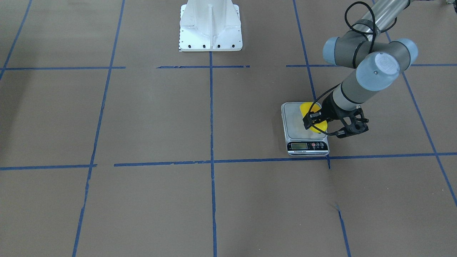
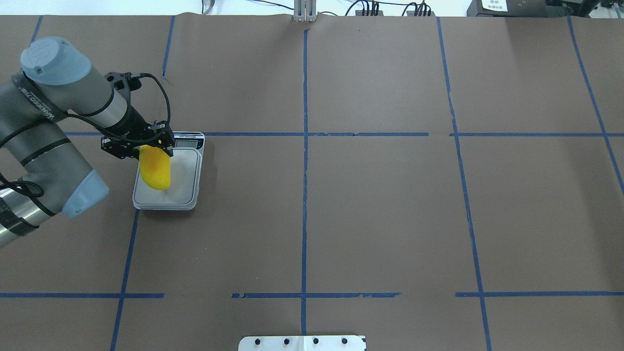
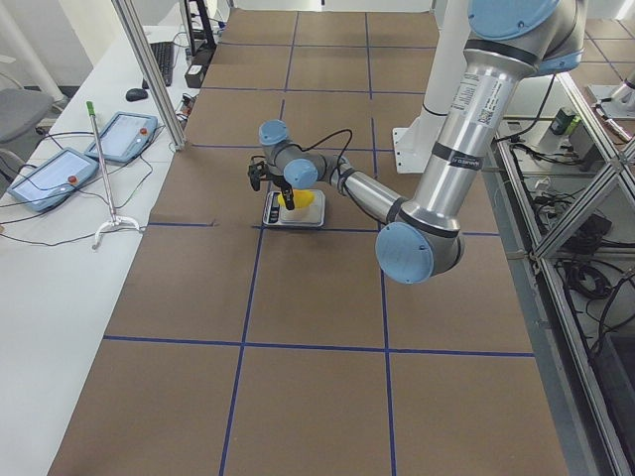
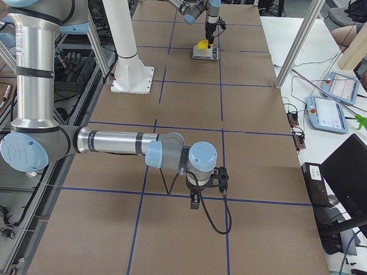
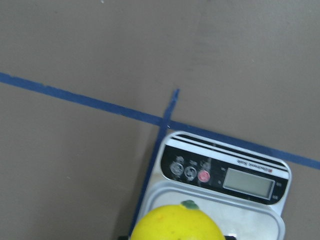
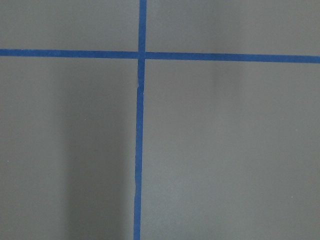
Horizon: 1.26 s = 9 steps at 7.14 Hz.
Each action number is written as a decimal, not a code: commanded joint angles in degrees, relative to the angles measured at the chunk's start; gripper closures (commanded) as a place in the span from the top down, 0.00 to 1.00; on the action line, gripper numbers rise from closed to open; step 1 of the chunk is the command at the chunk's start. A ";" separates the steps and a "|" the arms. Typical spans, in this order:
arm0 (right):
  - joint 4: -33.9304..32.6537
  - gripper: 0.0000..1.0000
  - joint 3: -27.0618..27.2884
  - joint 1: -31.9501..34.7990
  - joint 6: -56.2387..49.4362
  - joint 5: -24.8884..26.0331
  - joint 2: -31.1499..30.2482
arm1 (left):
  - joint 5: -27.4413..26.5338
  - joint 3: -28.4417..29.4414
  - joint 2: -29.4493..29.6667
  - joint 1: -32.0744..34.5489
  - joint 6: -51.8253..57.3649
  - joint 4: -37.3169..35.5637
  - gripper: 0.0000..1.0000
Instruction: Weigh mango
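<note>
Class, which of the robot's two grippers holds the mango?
The left gripper, above the scale, grips the yellow mango; the right gripper hangs far off over the tape lines.

- Overhead exterior: mounted high behind the robot, facing forward and down; covers the middle of the bench (image 2: 390, 219), with the scale (image 2: 185, 180) near its left edge.
- Exterior front-facing: opposite edge, looking steeply down toward the robot base (image 1: 210, 32); shares the scale.
- Exterior left, exterior right: at the bench ends, looking along it; both include the scale.
- Left wrist-mounted: close above the scale display (image 5: 248, 182) and mango (image 5: 177, 225).
- Right wrist-mounted: close, straight down on a tape crossing (image 6: 142, 54).
</note>
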<state>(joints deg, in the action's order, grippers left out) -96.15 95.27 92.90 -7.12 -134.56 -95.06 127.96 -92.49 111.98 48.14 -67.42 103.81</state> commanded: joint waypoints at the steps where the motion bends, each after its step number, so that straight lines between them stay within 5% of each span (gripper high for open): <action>1: 0.00 1.00 0.00 0.00 0.00 0.00 0.05 | 0.00 0.73 0.87 -0.76 0.10 0.08 0.00; 2: 0.00 1.00 0.00 0.00 0.00 0.00 -0.04 | -0.08 0.73 0.79 -1.28 0.18 0.08 0.57; 3: 0.00 1.00 0.00 0.00 0.00 0.00 0.05 | -0.17 -0.22 0.70 -1.20 0.10 0.60 1.00; 6: 0.00 1.00 0.00 0.00 0.00 0.00 0.05 | -0.17 -8.12 -2.88 9.31 7.51 -0.97 1.00; 9: 0.00 1.00 0.00 0.00 0.00 0.00 -0.04 | 2.10 -11.31 -17.26 25.46 36.91 -1.68 1.00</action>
<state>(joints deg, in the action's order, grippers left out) -96.15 95.27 92.90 -7.12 -134.56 -95.08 128.74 -103.00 101.33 66.21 -43.73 102.33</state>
